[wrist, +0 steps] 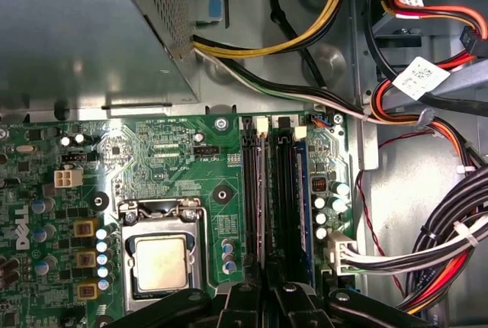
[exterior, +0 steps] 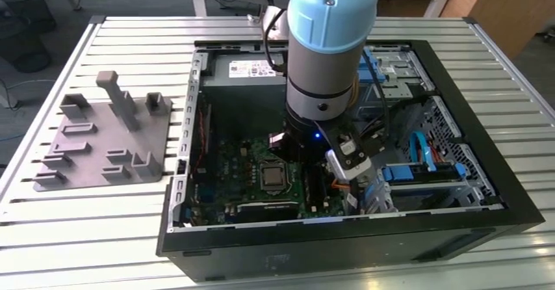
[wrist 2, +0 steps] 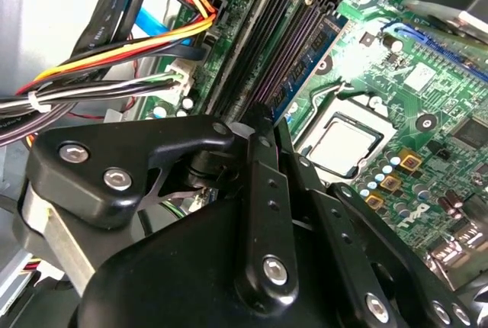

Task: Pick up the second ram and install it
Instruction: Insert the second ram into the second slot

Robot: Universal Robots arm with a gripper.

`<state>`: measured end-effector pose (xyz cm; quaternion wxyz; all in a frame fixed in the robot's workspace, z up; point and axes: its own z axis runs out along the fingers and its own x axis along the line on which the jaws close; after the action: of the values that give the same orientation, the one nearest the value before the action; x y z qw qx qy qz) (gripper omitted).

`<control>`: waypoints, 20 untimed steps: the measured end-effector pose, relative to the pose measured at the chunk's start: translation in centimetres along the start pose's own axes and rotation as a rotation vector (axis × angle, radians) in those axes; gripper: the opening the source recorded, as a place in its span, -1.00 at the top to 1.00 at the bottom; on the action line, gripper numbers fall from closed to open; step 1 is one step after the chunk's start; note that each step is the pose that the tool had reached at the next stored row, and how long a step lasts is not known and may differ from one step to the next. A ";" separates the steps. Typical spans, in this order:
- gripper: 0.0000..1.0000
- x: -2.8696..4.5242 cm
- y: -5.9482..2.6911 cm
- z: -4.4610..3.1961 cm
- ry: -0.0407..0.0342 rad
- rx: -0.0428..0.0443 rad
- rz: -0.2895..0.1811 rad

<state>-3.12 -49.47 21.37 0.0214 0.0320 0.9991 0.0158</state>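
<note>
One blue-green board, which looked to be the second ram (wrist: pixel 303 206), stood on edge in the outermost of the black memory slots (wrist: pixel 255 191), the one nearest the wiring harness (wrist 2: pixel 114 53). It ran lengthwise toward the gripper (wrist 2: pixel 258 118), which hung low inside the open computer case (exterior: pixel 485 108), right over the slots' near end. In the second wrist view its fingers (wrist 2: pixel 259 183) were drawn together with no gap showing at the tips. Whether they touched the stick's top edge could not be made out. The grey fixture plate (exterior: pixel 95 140) lay well apart on the table, at the exterior view's left.

The main risk seemed to be uneven seating. If the push landed on one end only, the module could tilt and sit crooked, with a latch left open. A slightly off-line push could also slide the tips onto a neighbouring slot or the motherboard (wrist: pixel 175 152). The bundled wires lay close enough to snag the gripper's linkage.
</note>
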 end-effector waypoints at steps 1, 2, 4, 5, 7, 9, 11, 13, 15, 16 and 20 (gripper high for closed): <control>0.73 -0.01 0.00 0.00 0.0000 0.0000 -0.001; 0.73 -0.01 0.00 0.00 0.0000 -0.0002 -0.003; 0.73 -0.04 0.01 -0.01 0.0002 -0.0004 -0.006; 0.73 -0.10 0.01 0.00 0.0006 -0.0005 -0.010; 0.73 -0.22 0.01 0.00 0.0017 -0.0009 -0.019; 0.73 -0.39 0.02 0.00 0.0031 -0.0011 -0.029; 0.73 -0.63 0.04 0.02 0.0052 -0.0013 -0.033; 0.73 -0.76 0.05 0.02 0.0062 -0.0012 -0.034; 0.73 -0.76 0.05 0.07 0.0063 -0.0015 -0.034; 0.73 -0.76 0.05 0.12 0.0063 -0.0018 -0.034; 0.73 -0.76 0.04 0.24 0.0064 -0.0016 -0.034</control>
<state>-2.35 -49.48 21.17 0.0185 0.0147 0.9996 0.0163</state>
